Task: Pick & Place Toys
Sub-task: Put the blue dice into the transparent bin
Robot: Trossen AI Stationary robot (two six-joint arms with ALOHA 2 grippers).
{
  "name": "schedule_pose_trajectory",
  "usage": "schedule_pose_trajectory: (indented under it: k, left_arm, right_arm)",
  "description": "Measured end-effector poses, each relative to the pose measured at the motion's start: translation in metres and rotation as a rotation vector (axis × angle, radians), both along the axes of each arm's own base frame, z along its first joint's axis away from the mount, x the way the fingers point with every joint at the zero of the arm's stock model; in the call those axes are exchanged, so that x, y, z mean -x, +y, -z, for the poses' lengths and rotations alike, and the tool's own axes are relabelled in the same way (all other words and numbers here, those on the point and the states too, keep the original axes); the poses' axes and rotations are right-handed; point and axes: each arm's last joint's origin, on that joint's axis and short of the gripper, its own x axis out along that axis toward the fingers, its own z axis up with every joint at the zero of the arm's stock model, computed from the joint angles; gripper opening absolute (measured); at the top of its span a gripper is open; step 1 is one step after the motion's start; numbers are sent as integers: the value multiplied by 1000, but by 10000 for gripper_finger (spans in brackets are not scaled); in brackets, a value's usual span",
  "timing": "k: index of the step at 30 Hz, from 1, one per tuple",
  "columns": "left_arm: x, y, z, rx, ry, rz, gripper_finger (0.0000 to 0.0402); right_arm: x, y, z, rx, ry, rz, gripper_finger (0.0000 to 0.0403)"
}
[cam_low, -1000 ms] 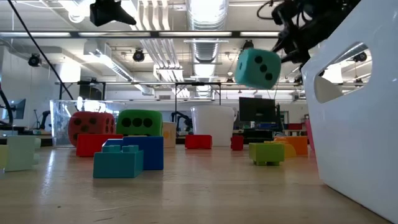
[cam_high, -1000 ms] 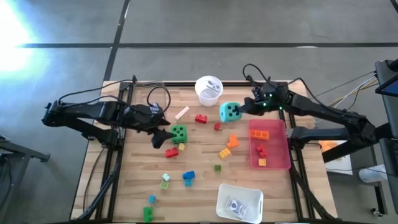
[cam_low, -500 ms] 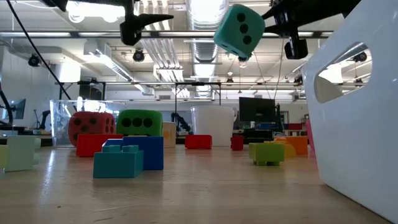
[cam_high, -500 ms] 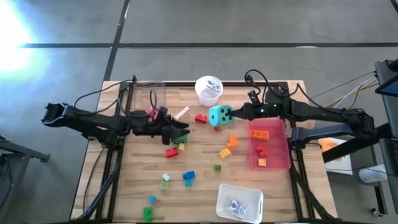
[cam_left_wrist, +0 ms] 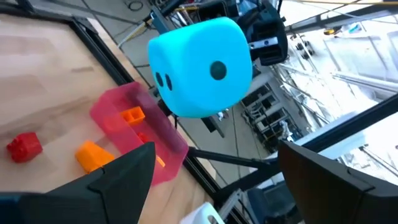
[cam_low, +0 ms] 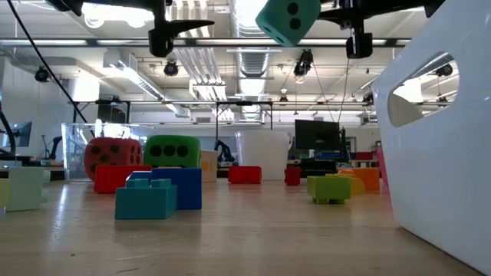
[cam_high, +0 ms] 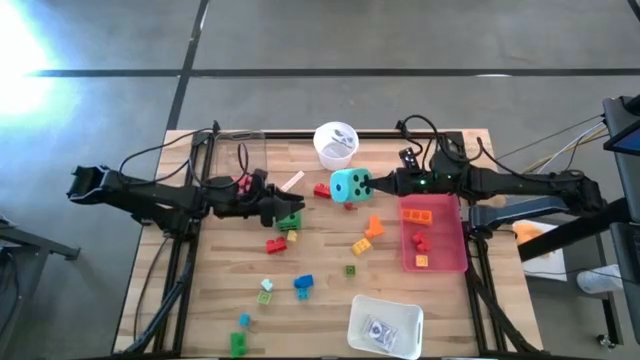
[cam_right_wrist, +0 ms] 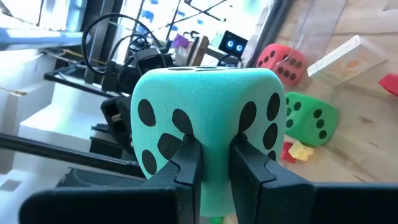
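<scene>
Wooden table (cam_high: 320, 300), teal die (cam_high: 350, 185) pinched between right jaws

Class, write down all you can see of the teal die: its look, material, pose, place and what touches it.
The teal die is a large soft-looking cube, seemingly foam, with black dots and rounded corners. It hangs tilted in the air above the wooden table, between the two arms. The right gripper pinches it, denting its surface. Nothing else touches it.
</scene>
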Motion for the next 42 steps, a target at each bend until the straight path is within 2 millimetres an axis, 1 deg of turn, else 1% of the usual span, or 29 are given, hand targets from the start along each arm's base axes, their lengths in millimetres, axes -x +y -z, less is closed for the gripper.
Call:
schedule_pose_trajectory:
  k: [5, 11, 16, 21, 28, 35, 39, 42]
  left_arm:
    - [0, 0, 0, -9, 0, -10, 346]
    - [0, 1, -1, -15, -6, -15, 394]
    - [0, 1, -2, -10, -17, -15, 385]
    - [0, 1, -3, -5, -35, -15, 397]
    - [0, 1, -4, 23, -39, -20, 393]
    - [0, 1, -8, 24, -82, -37, 392]
    - [1, 0, -12, -28, -120, -8, 392]
    - [1, -1, -15, -38, -146, 14, 392]
  right_arm:
    - [-7, 6, 0, 4, -27, -9, 42]
    - [-21, 8, 6, 3, -42, -23, 40]
    - [-32, 8, 7, 3, -102, -27, 40]
    - [-42, 7, 7, 11, -107, -29, 40]
    - [-65, 6, -3, 52, -111, -50, 40]
    - [-93, 4, -13, 83, -115, -98, 39]
    - [-107, 4, -19, 107, -131, -122, 38]
    - [-113, 3, -22, 108, -135, -127, 38]
